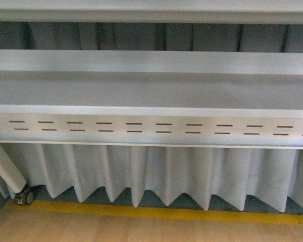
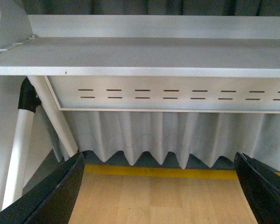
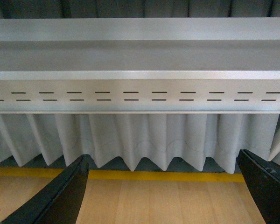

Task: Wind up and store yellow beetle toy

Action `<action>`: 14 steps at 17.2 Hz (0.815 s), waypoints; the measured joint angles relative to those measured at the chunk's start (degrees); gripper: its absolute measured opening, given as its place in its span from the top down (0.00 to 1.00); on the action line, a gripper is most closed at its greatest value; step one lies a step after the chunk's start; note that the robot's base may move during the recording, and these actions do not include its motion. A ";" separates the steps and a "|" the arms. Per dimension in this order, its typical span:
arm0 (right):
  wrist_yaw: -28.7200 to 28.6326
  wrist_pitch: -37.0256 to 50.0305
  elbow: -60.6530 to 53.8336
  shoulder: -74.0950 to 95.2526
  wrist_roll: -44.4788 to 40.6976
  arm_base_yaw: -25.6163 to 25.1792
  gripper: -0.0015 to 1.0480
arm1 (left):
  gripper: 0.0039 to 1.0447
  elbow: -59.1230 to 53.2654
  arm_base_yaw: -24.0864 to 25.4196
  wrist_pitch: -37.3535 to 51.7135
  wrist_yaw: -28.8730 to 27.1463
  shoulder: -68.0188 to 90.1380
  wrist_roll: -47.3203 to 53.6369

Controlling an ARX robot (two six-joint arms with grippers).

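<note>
Facing slotted shelf edge (image 1: 151,128) | left pincer (image 2: 158,186) spread | right pincer (image 3: 163,186) spread | both over wood surface (image 1: 141,229)

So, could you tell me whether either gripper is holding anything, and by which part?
Nothing is held: the left gripper and the right gripper both show their jaws spread wide with nothing between them.

You're looking at what seems a lab or workshop bay: grey metal shelving (image 1: 151,91) with a slotted panel (image 1: 151,129), pleated curtain (image 1: 166,174), yellow floor line (image 1: 166,213), caster (image 1: 24,196).
</note>
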 joint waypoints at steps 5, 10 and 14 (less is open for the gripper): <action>0.00 0.00 0.00 0.00 0.00 0.00 0.06 | 0.06 0.00 0.00 0.00 0.00 0.00 0.00; 0.00 0.00 0.00 0.00 0.00 0.00 0.06 | 0.06 0.00 0.00 -0.02 0.00 0.00 0.02; 0.00 -0.02 0.00 0.00 0.00 0.00 0.06 | 0.06 0.00 0.00 0.00 0.00 0.00 0.02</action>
